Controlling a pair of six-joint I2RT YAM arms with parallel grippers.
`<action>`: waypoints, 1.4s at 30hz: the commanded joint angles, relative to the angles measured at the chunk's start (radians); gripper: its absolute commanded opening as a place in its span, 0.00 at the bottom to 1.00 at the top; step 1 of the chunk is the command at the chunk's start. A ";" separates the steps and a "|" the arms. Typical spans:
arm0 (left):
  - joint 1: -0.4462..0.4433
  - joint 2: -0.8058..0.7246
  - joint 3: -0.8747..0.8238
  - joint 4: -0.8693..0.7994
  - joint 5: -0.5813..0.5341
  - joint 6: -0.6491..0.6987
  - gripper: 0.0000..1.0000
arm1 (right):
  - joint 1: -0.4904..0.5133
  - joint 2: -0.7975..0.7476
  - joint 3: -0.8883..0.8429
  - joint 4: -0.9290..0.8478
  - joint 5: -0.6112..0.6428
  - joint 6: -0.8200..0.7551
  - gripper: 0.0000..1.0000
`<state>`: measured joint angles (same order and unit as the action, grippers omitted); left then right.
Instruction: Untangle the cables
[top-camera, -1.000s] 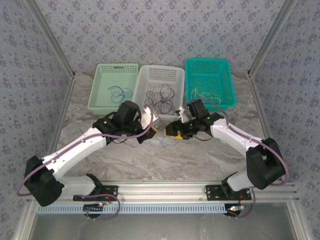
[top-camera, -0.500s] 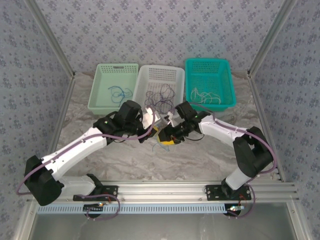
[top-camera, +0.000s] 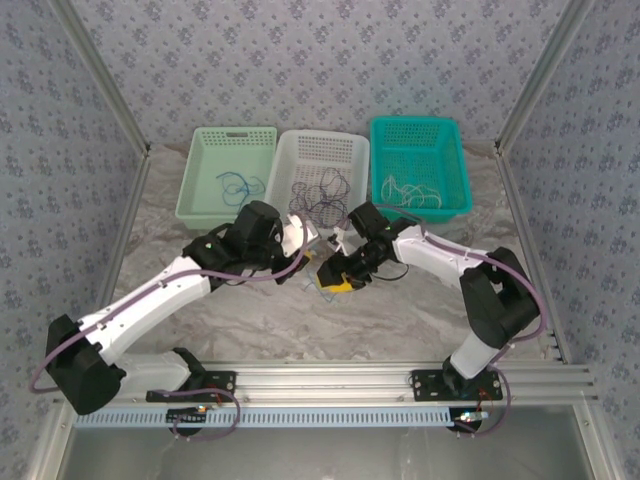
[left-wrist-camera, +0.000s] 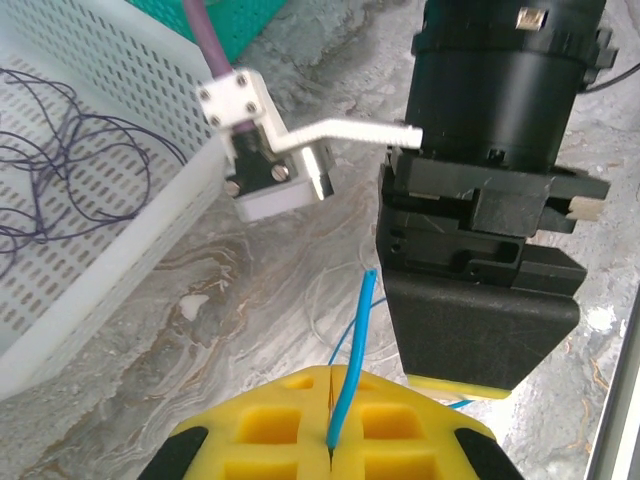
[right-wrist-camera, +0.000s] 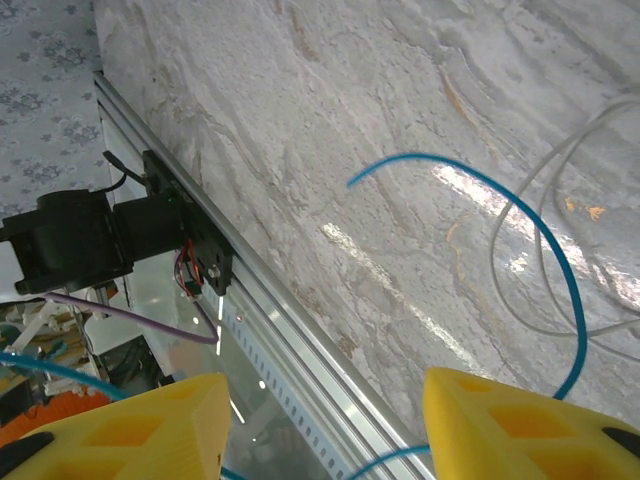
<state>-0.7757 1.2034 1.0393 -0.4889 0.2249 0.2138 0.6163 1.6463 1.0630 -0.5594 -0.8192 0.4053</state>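
1. The left arm stretches from its base diagonally toward the middle of the table. The left claw (left-wrist-camera: 330, 425) has its yellow pads pressed flat together on a blue cable (left-wrist-camera: 352, 340), which rises out of the seam between them.
2. The right arm folds at the elbow and reaches back to the left. The right claw (right-wrist-camera: 325, 390) hangs over the marble table (top-camera: 400, 310) just ahead of the left claw, its fingers spread wide with nothing between them.
3. The overhead view alone shows the layout. The two claws sit almost nose to nose.
   - Straight beyond them, the white basket (top-camera: 290, 160) holds dark purple cables (top-camera: 320, 195).
   - Beyond and left of the left claw, the green basket (top-camera: 235, 132) holds a second blue cable (top-camera: 238, 184).
   - Beyond the right claw, the teal basket (top-camera: 415, 122) holds whitish cables (top-camera: 412, 195).
4. The left wrist view alone shows the pinch itself. The right claw's black body looms just past the pads, and the white basket's wall lies off to the left.
5. The right wrist view shows the tabletop under the open fingers. The blue cable arcs across it with one end lying free, and a whitish cable (right-wrist-camera: 525, 250) loops beside it and crosses it (whether they are knotted, I cannot tell).
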 joint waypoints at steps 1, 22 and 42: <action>-0.007 -0.048 0.016 0.025 -0.031 0.019 0.00 | 0.007 0.015 0.021 -0.062 0.021 -0.024 0.56; -0.062 -0.101 0.018 0.070 -0.203 0.076 0.00 | 0.000 0.065 0.039 -0.046 -0.004 0.069 0.58; -0.072 -0.136 -0.003 0.190 -0.232 0.061 0.00 | 0.018 0.080 0.032 0.010 0.025 0.089 0.40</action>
<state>-0.8410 1.0969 1.0389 -0.3325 0.0200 0.2794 0.6456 1.7370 1.1076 -0.5617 -0.8135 0.4675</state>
